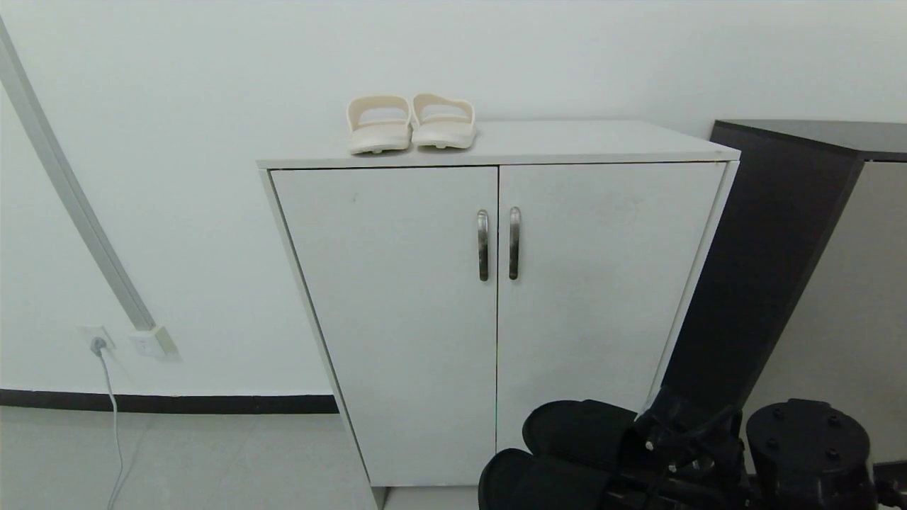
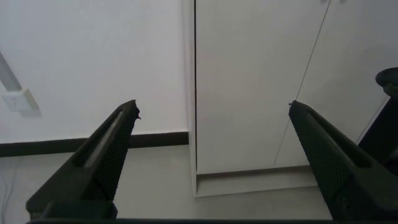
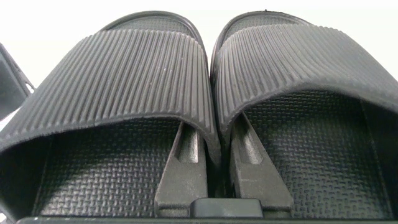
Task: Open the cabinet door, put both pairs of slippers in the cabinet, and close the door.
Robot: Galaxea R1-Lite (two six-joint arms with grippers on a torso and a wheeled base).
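Observation:
A white two-door cabinet (image 1: 602,142) stands against the wall with both doors shut, and its two metal handles (image 1: 482,245) sit side by side at the centre seam. A cream pair of slippers (image 1: 411,124) rests on its top, toward the left. Low in front of the right door hangs a black pair of slippers (image 1: 567,439), held side by side. My right gripper (image 3: 214,134) is shut on the black slippers (image 3: 155,81), its fingers under the straps and pinching the two inner walls together. My left gripper (image 2: 212,107) is open and holds nothing, facing the lower left corner of the cabinet (image 2: 249,81).
A dark cabinet (image 1: 779,248) stands close against the white one's right side. On the wall at the left are a slanted grey conduit (image 1: 71,191) and a socket with a cable (image 1: 99,347) hanging to the floor. Open floor (image 1: 177,460) lies left of the cabinet.

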